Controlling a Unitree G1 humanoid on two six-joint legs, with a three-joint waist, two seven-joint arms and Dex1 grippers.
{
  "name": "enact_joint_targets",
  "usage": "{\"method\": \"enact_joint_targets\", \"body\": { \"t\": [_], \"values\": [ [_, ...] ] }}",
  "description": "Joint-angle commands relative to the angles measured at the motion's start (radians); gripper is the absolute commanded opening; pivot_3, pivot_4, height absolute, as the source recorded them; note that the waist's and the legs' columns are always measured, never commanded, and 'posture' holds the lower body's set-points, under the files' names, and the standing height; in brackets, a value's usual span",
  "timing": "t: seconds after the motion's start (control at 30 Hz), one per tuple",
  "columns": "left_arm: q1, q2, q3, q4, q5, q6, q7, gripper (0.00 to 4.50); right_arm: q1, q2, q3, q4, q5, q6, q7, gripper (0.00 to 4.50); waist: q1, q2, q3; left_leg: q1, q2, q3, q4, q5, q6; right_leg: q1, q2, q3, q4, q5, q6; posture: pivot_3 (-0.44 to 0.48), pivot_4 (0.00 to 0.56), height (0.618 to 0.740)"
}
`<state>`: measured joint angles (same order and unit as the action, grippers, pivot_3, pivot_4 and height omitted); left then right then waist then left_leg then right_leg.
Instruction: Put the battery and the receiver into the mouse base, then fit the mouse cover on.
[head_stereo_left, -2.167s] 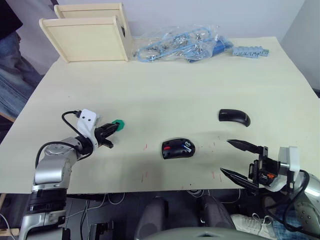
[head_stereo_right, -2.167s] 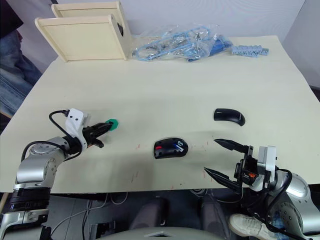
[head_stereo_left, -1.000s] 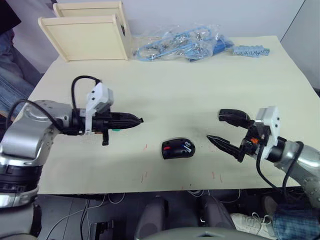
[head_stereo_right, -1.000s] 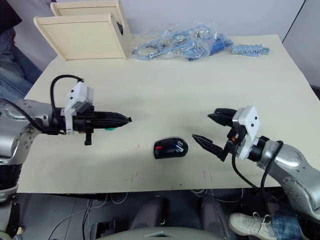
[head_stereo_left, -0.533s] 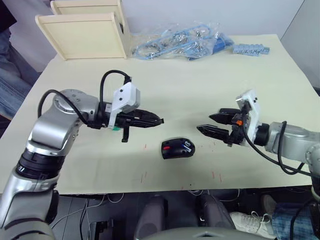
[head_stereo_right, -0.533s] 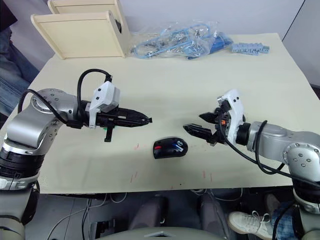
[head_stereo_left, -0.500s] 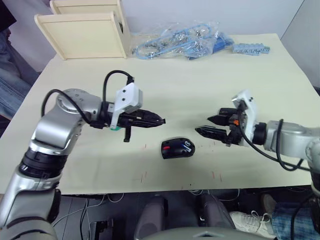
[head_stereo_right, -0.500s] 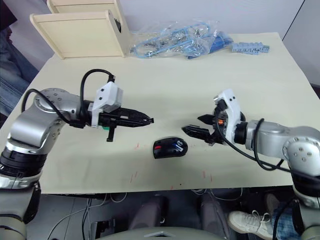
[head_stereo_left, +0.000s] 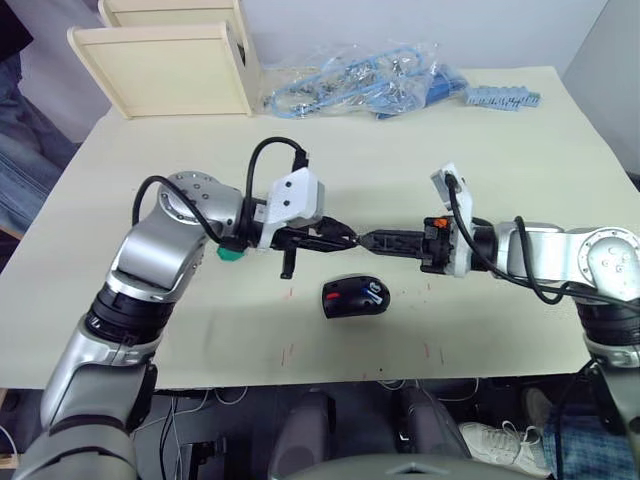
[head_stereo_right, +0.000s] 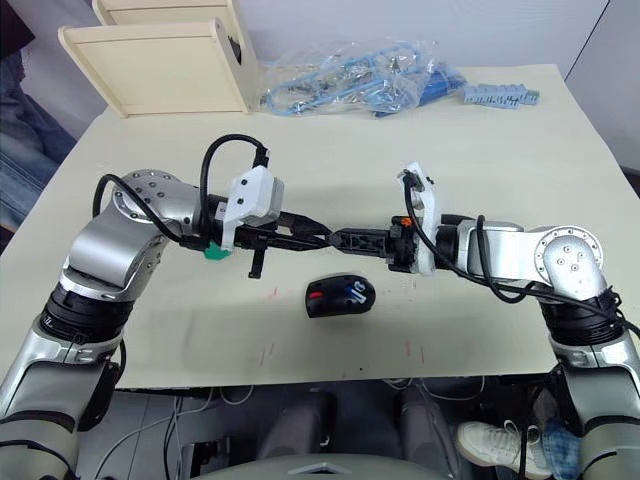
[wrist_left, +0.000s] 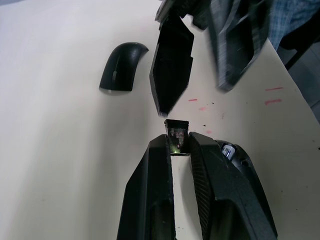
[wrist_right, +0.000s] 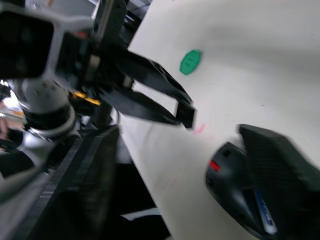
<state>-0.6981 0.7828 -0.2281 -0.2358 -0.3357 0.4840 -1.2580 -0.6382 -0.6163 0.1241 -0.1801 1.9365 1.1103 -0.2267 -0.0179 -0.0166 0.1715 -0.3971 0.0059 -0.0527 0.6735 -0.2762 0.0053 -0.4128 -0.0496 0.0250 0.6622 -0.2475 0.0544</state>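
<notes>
Handover of the receiver (wrist_left: 176, 138), pinched at the left claw (head_stereo_left: 345, 238) tips mid-frame, above the mouse base (head_stereo_left: 355, 297). Right claw (head_stereo_left: 372, 240) tip to tip with it, gap unclear. Battery (head_stereo_left: 371, 294) seemingly seated. Next: close right claw on receiver to take it from the left.

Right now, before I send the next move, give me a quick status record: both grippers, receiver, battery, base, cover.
left gripper: jaws shut on the receiver, above the table
right gripper: jaws open, tips close to the receiver, contact unclear
battery: lying in the mouse base
mouse base: on the table, near the meeting grippers
mouse cover: on the table, apart from the base, not fitted
</notes>
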Motion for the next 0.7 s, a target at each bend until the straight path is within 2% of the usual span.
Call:
{"method": "enact_joint_targets", "body": {
  "t": [0.03, 0.33, 0.43, 0.47, 0.7],
  "values": [
    [-0.008, 0.001, 0.010, -0.038, 0.003, -0.020, 0.000, 0.03, -0.017, 0.024, -0.013, -0.008, 0.036, -0.017, -0.022, 3.23, 0.000, 0.000, 0.000, 0.000, 0.000, 0.000, 0.000, 0.000, 0.000, 0.000, 0.000, 0.000, 0.000, 0.000, 0.000, 0.000, 0.150, 0.740],
    [-0.004, -0.008, 0.015, -0.048, -0.003, -0.021, 0.006, 0.03, -0.006, 0.071, -0.035, 0.001, 0.036, -0.006, -0.051, 3.23, 0.000, 0.000, 0.000, 0.000, 0.000, 0.000, 0.000, 0.000, 0.000, 0.000, 0.000, 0.000, 0.000, 0.000, 0.000, 0.000, 0.150, 0.740],
    [-0.005, -0.007, 0.017, -0.045, -0.002, -0.020, 0.006, 0.03, -0.002, 0.070, -0.039, 0.000, 0.036, -0.002, -0.047, 2.38, 0.000, 0.000, 0.000, 0.000, 0.000, 0.000, 0.000, 0.000, 0.000, 0.000, 0.000, 0.000, 0.000, 0.000, 0.000, 0.000, 0.150, 0.740],
    [-0.006, -0.006, 0.017, -0.043, -0.001, -0.020, 0.007, 0.03, -0.002, 0.068, -0.040, 0.000, 0.036, 0.000, -0.046, 2.25, 0.000, 0.000, 0.000, 0.000, 0.000, 0.000, 0.000, 0.000, 0.000, 0.000, 0.000, 0.000, 0.000, 0.000, 0.000, 0.000, 0.150, 0.740],
    [-0.009, 0.000, 0.021, -0.039, -0.003, -0.016, 0.003, 0.03, 0.009, 0.066, -0.050, -0.003, 0.036, 0.002, -0.041, 2.25, 0.000, 0.000, 0.000, 0.000, 0.000, 0.000, 0.000, 0.000, 0.000, 0.000, 0.000, 0.000, 0.000, 0.000, 0.000, 0.000, 0.150, 0.740]
  ]
}}
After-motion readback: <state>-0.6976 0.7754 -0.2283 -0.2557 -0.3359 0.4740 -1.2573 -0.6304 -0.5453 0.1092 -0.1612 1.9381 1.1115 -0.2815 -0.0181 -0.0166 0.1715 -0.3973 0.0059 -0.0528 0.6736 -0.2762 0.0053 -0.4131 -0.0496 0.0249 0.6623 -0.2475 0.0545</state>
